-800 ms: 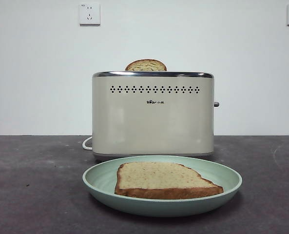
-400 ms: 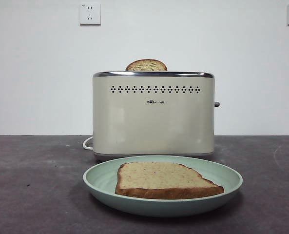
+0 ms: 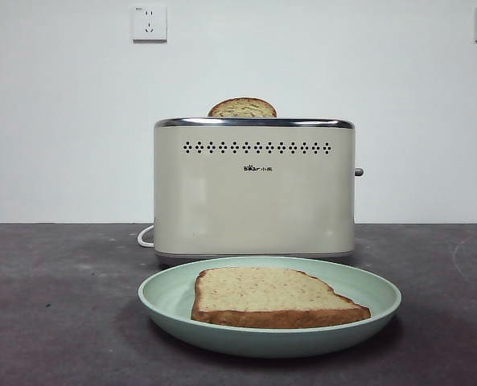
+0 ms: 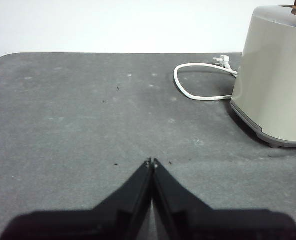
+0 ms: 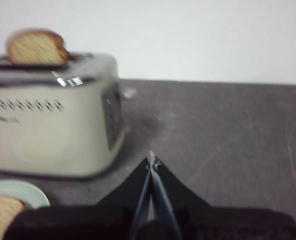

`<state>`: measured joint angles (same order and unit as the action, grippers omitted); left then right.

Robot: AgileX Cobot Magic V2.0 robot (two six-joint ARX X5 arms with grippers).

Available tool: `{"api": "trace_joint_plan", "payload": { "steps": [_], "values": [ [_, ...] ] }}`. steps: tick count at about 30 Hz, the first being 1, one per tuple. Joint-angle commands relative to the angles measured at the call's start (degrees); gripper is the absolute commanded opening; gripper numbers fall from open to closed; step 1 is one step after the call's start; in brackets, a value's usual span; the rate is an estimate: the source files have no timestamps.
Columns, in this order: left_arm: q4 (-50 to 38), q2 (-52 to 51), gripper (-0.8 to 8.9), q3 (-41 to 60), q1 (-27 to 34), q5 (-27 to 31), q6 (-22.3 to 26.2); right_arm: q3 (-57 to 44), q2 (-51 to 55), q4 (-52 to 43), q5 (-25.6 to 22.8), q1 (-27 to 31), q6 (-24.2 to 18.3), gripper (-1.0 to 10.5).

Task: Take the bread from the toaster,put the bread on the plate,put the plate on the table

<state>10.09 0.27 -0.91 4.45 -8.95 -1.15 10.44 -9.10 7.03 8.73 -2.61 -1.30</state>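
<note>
My left fingers [image 4: 151, 163] and right fingers [image 5: 151, 161] are pressed together, holding nothing, low over the table [image 3: 61, 305]. Bread [image 3: 274, 296] lies flat on the plate [image 3: 174, 299], which sits just before the toaster [image 3: 254, 193]. Risk: nudging the rim could slide the slice off. Matte dark table, plain white wall.

bread [image 3: 274, 291] on plate [image 3: 174, 293] | plate before toaster [image 3: 254, 193] (on table [image 3: 53, 305])

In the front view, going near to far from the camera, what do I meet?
plate holding the bread → toaster with a second slice poking from its top → white wall with sockets
</note>
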Motion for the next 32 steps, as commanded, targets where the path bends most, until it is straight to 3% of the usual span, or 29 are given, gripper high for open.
{"api": "trace_joint_plan", "payload": {
  "steps": [1,14,18,32],
  "values": [
    [-0.37,-0.13,-0.04,0.74,0.15,-0.11,-0.37,-3.56,2.71,-0.81,-0.39,-0.07,0.87,0.0],
    [-0.37,-0.13,-0.04,0.74,0.15,-0.13,-0.37,-10.14,8.26,-0.87,-0.35,-0.81,2.19,0.0],
    [-0.35,-0.13,-0.04,0.74,0.15,-0.13,-0.37,-10.14,9.03,3.02,-1.53,-1.01,2.32,0.0],
    [-0.37,-0.13,-0.04,0.74,0.15,-0.11,-0.37,-10.14,9.01,2.80,-1.79,-0.96,2.32,0.0]
  ]
}}
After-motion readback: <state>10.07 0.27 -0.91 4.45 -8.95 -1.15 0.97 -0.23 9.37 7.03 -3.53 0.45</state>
